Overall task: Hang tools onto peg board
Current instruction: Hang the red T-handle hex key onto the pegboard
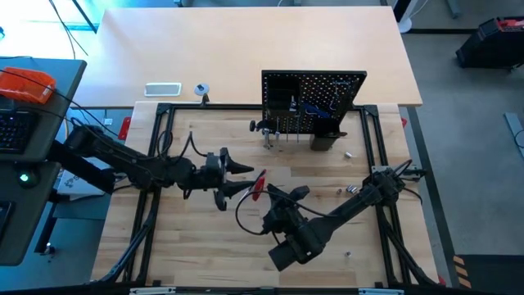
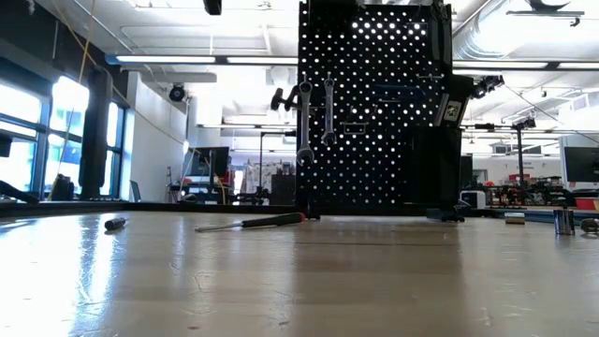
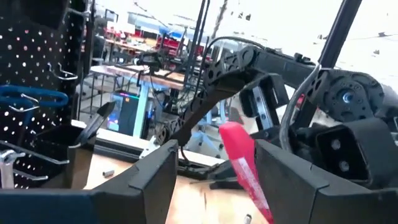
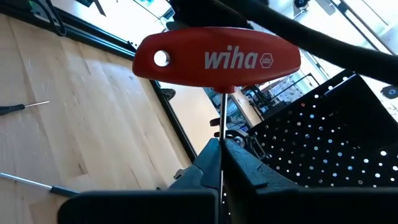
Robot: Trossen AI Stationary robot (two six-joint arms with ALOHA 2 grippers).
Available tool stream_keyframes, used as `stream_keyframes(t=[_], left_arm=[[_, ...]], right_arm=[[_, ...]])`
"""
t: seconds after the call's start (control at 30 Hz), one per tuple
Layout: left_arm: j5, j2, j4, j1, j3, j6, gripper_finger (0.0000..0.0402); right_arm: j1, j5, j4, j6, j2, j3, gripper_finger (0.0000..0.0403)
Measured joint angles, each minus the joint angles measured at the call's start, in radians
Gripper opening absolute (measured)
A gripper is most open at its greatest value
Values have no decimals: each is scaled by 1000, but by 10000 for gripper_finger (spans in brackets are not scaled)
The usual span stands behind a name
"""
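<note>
A red T-handled tool marked "wiha" hangs above the table's middle, with my right gripper shut on its thin shaft. My left gripper is open and faces it from the table's left. The red handle stands just beyond its fingertips, off toward the right finger. At the far edge the black peg board stands upright. Two silver wrenches and a blue-handled key hang on its hooks. A screwdriver with a red-ended black handle lies flat on the table. My right gripper pinches the tool's thin metal shaft between its two fingers, a little below the red cross handle. The fingers are about level, come from the table's near right, and lie along the shaft. The handle sits crosswise beyond the fingertips, clear of the table.
Small metal bits lie right of the middle, and more lie near my right arm. A small black bin hangs low on the board. Two thin-shafted tools lie on the wood at the left. Black frame rails border the table.
</note>
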Motion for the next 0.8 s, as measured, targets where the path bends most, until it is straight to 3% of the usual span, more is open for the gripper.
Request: stream_keyframes(t=[0.8], left_arm=[[15,-28,-137,-13,0,-23,203]], right_arm=[[-40,-28,-1,-50,0,0,0]])
